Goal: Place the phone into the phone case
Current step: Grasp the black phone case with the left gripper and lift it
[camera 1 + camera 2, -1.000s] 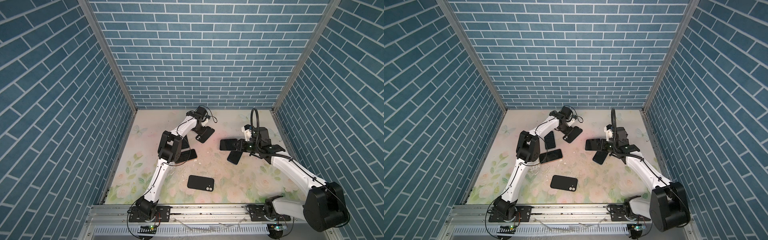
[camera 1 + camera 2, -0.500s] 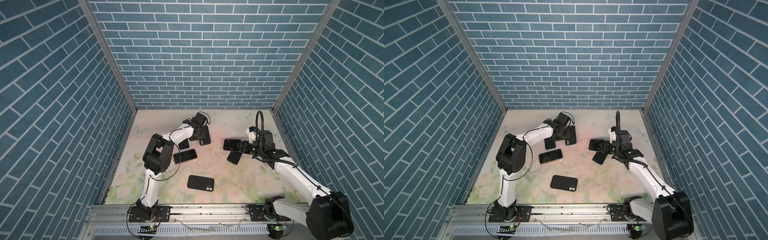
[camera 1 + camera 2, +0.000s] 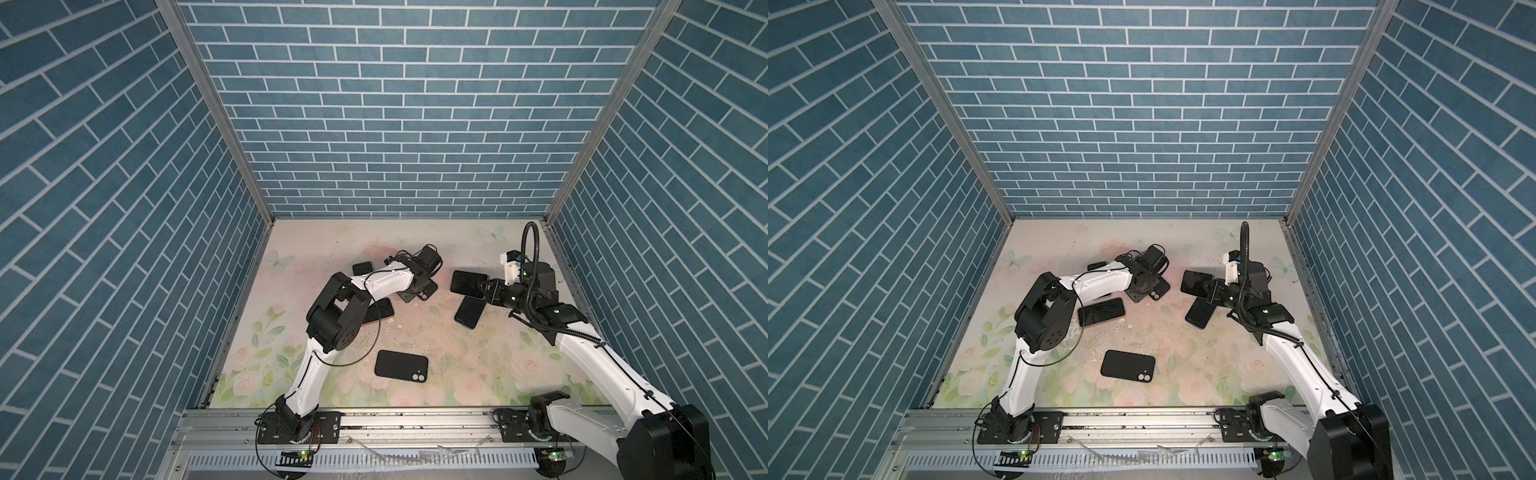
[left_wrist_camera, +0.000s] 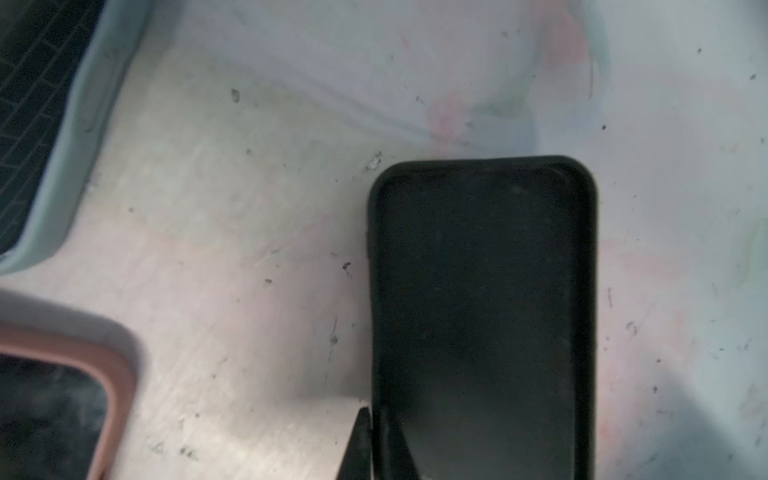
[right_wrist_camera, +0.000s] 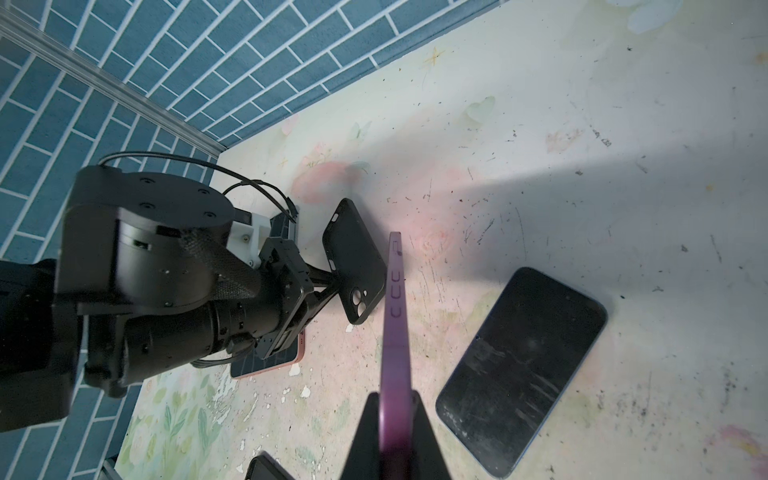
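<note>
The black phone case (image 3: 422,292) (image 3: 1153,292) lies open side up on the floral floor, mid-back. My left gripper (image 3: 417,286) (image 4: 376,415) has its two fingers close on either side of the side wall of the case (image 4: 482,311), near the camera cutout. The right gripper (image 3: 485,286) (image 5: 395,399) is shut on the purple phone (image 5: 394,316), held on edge. In both top views the phone's dark screen (image 3: 467,281) (image 3: 1192,281) shows, right of the case and apart from it.
A blue phone (image 3: 469,312) (image 5: 523,374) lies screen up below the right gripper. A pink-cased phone (image 3: 1100,312) (image 4: 50,407) lies by the left elbow. A grey-cased phone (image 3: 362,268) (image 4: 41,124) sits farther back. Another black case (image 3: 401,365) lies near the front.
The left arm has folded and slid the black case a little forward along the floor. The right gripper with the purple phone has barely shifted.
</note>
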You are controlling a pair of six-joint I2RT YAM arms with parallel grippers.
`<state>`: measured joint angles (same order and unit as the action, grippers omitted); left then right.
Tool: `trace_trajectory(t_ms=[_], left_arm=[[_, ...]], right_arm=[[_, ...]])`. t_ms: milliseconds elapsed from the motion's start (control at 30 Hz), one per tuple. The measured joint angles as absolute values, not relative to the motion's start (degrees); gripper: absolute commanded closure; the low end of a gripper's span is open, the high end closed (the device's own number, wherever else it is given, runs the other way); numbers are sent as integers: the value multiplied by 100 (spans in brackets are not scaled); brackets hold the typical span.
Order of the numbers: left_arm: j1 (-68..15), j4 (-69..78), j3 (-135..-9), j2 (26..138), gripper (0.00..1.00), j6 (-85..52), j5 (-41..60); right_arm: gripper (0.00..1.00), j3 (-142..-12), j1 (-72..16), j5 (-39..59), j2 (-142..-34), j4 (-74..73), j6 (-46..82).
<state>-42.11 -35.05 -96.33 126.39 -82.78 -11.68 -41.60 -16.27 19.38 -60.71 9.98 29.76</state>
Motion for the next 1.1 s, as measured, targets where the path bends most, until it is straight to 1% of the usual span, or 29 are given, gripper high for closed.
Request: trace_trajectory(t_ms=[67,100,200,333,433,567,667,800,933,1100], left_arm=[[-4195,-3494,-9638,12652,35,-8187,-1149],[-4187,-3500,-9668,12652,30,-8060,-1149],[-4125,-3553,-9876,12652,26,-7234,-1039],[-3885,-3476,-10040,12519,27,-5347,-572],[-3507,-3688,-10263,12422,30,-3715,-60],[-2917,-4340,-11225,12667,33,-1717,537],[-2606,-4587,-11760,12949,33,-727,827],[-2523,-4847,-12097,13498,34,32,1155],[-2585,-4969,-12348,14099,34,333,1334],[-2622,-4901,-12422,14182,37,408,1382]], right_arm=[[100,-4160,-1616,1922,-6071,998,2976],[100,-4160,-1610,1916,-6071,996,2976],[100,-4160,-1597,1900,-6071,998,2976],[100,-4160,-1584,1885,-6080,998,2976],[100,-4160,-1568,1883,-6097,1000,2976],[100,-4160,-1562,1911,-6101,998,2976],[100,-4160,-1557,1981,-6106,993,2976],[100,-4160,-1557,2062,-6112,1004,2976],[100,-4160,-1557,2080,-6112,1033,2976],[100,-4160,-1557,2080,-6112,1061,2976]])
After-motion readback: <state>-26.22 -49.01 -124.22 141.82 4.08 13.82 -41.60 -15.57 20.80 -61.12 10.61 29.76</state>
